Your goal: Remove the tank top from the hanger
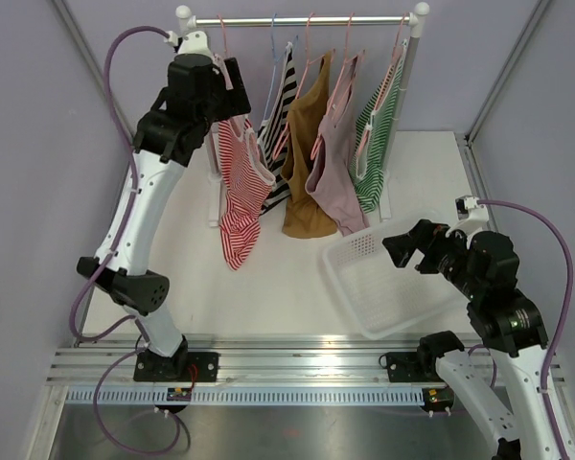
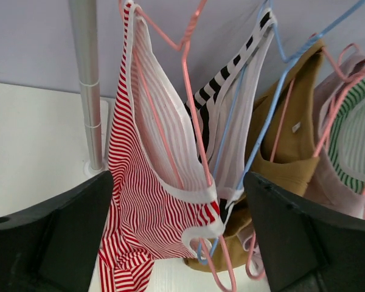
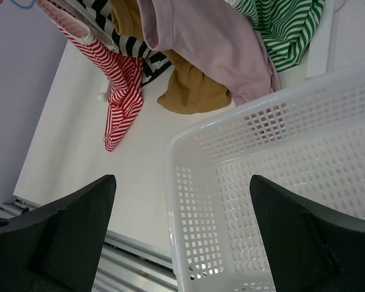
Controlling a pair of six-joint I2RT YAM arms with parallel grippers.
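The right gripper (image 1: 400,251), fingers spread wide and carrying nothing, is hovering over the white basket (image 3: 172,201) at near right, probably to receive the garment. At far left, the left gripper (image 1: 232,88), likewise wide, is facing the red-striped tank top (image 1: 241,187), which is hanging on its pink hanger (image 2: 191,91).

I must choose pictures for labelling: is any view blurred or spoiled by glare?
Top view: sharp, glare only on the metal rail at the near edge. Left wrist view: the red striped top is sharp, the dark pincer fingers soft. Right wrist view: basket sharp, no glare.
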